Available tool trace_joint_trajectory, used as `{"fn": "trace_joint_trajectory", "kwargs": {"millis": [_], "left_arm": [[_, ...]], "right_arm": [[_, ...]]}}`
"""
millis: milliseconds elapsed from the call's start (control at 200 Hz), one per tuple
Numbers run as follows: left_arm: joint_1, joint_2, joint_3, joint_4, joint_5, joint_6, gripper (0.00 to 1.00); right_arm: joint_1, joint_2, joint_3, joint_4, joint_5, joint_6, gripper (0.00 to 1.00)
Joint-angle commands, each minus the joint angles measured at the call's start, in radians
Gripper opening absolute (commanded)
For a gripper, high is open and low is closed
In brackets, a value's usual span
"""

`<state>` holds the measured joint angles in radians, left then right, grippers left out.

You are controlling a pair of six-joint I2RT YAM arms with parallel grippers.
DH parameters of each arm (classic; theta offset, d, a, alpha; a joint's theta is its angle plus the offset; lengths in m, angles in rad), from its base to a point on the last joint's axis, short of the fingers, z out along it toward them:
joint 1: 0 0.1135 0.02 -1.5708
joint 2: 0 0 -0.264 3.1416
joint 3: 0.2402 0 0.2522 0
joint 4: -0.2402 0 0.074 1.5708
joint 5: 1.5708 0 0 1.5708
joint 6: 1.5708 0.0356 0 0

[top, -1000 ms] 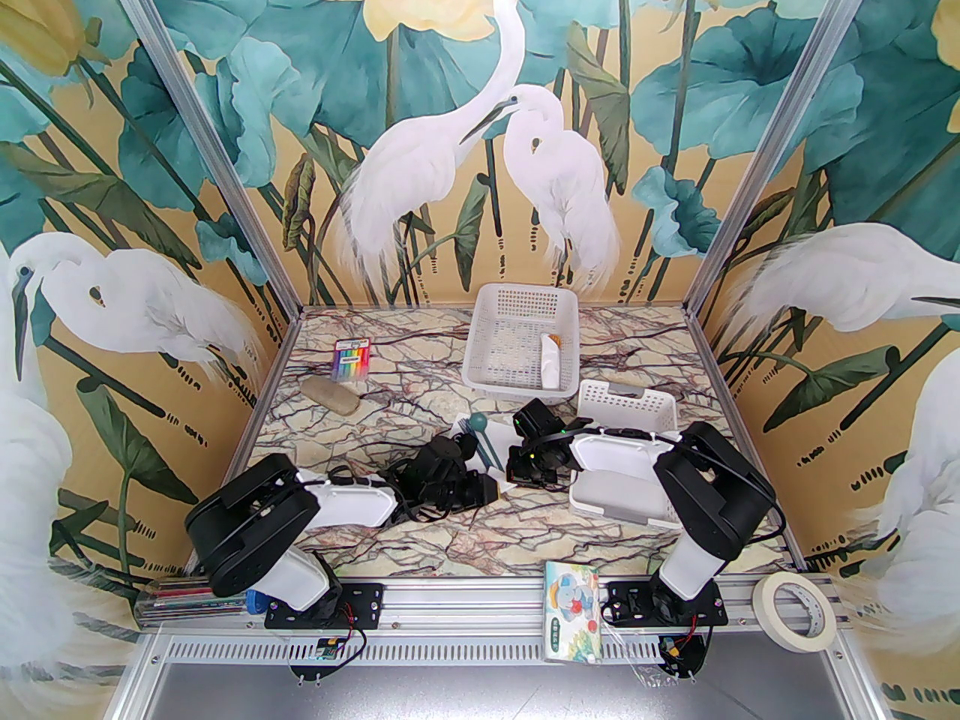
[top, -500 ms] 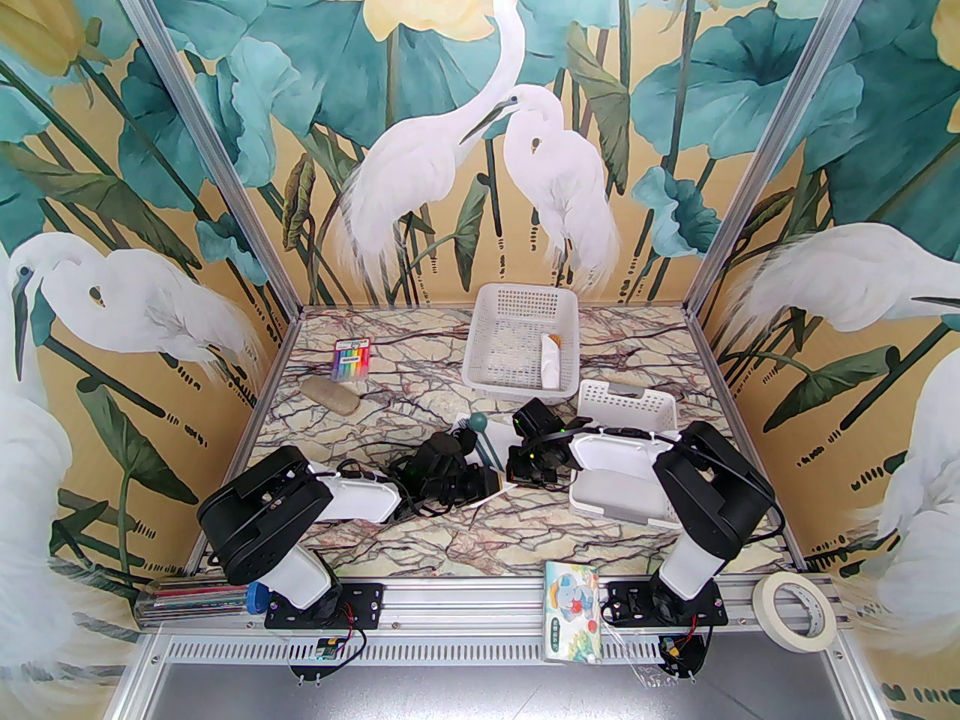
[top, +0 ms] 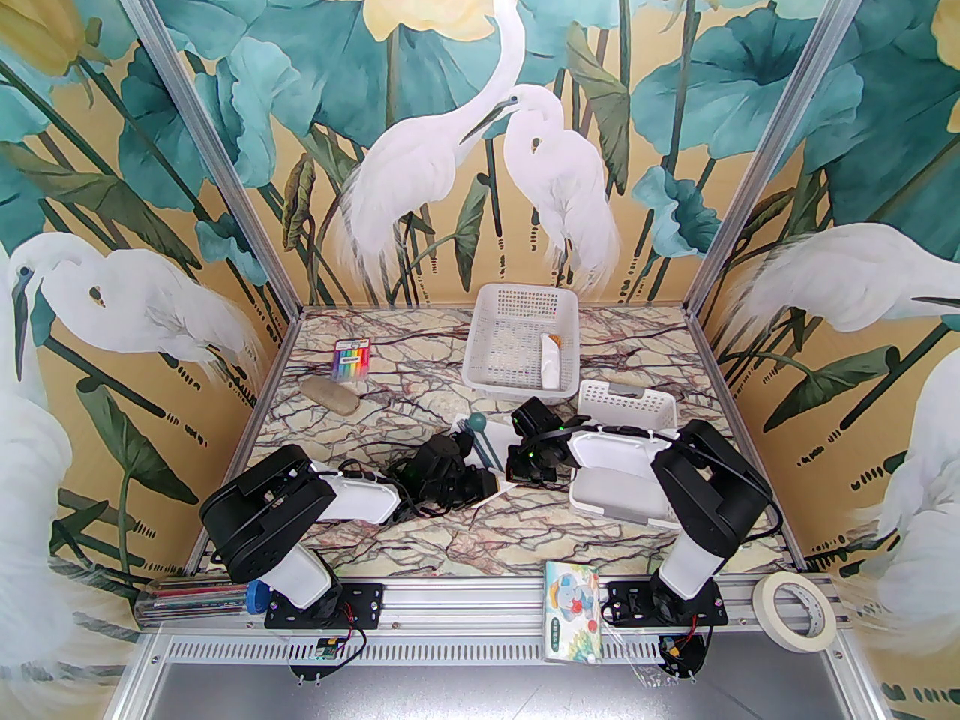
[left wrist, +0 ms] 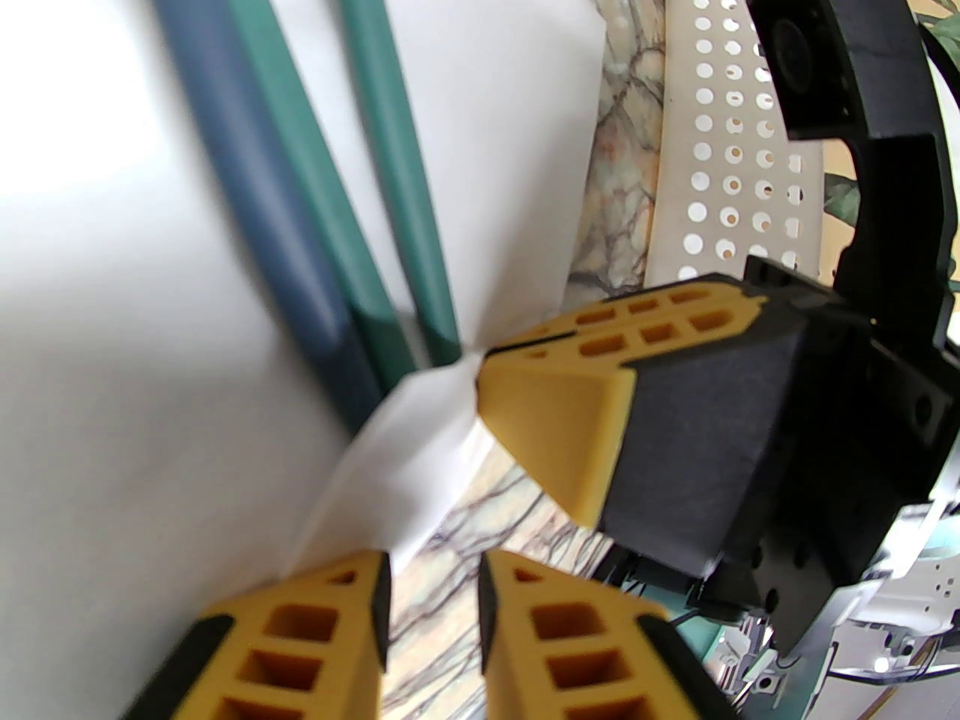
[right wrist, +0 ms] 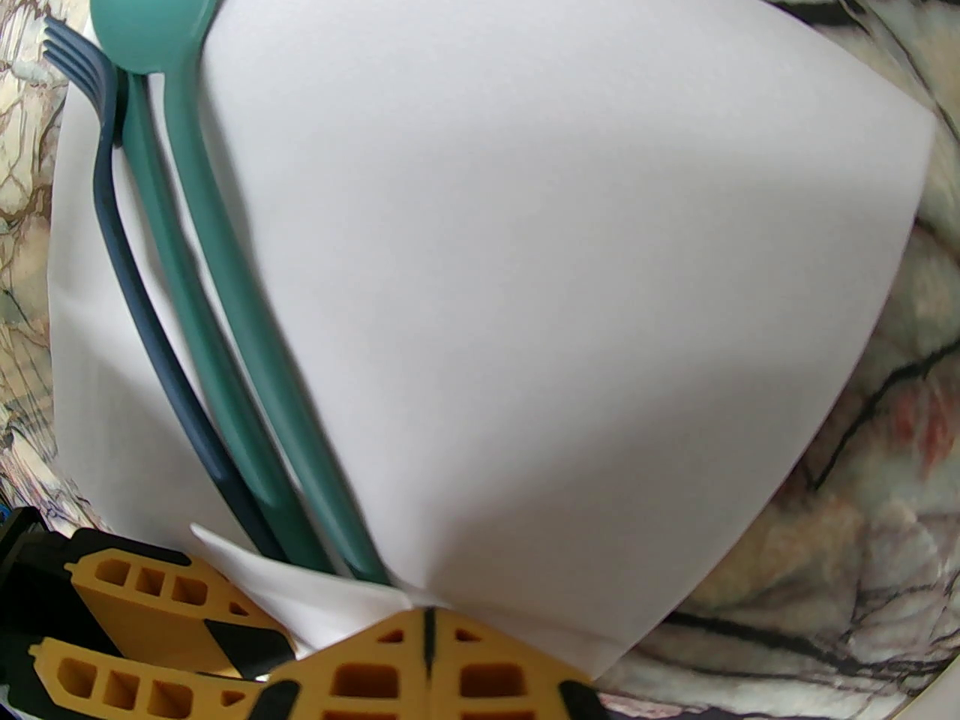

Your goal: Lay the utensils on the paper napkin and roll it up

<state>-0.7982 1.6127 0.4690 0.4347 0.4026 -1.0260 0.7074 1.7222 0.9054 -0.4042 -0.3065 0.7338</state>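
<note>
At the far side, the white basket (top: 525,293) holds a paper-wrapped utensil (top: 551,361); nearer, the right gripper (right wrist: 427,616) pinches the paper napkin (right wrist: 525,289), the left gripper (left wrist: 433,563) slightly parted.

Robot test cell, aluminium frame (top: 465,598) (muralled walls (top: 450,139))

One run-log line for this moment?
utensils: on napkin | napkin: near edge folded over handles | right gripper: shut on napkin edge | left gripper: open, beside fold

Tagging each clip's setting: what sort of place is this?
Probably a lab test booth: heron mural panels in aluminium framing, a marble-print table, arm bases bolted to a rail.
</note>
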Motion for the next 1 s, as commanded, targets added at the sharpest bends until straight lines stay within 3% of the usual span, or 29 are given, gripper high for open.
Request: {"fn": "trace_joint_trajectory", "kwargs": {"millis": [0, 460, 810, 995], "left_arm": [[0.004, 0.018, -0.026, -0.030, -0.015, -0.014, 0.28], [0.004, 0.025, -0.024, -0.054, -0.028, -0.019, 0.27], [0.004, 0.020, -0.025, -0.063, -0.036, -0.020, 0.27], [0.004, 0.015, -0.024, -0.074, -0.041, -0.019, 0.27]], "right_arm": [[0.004, 0.027, 0.021, -0.056, 0.040, -0.022, 0.06], [0.005, -0.084, 0.023, -0.056, 0.061, -0.027, 0.11], [0.018, -0.091, -0.021, -0.020, -0.025, -0.035, 0.03], [0.024, -0.056, -0.028, -0.012, -0.012, -0.031, 0.02]]}}
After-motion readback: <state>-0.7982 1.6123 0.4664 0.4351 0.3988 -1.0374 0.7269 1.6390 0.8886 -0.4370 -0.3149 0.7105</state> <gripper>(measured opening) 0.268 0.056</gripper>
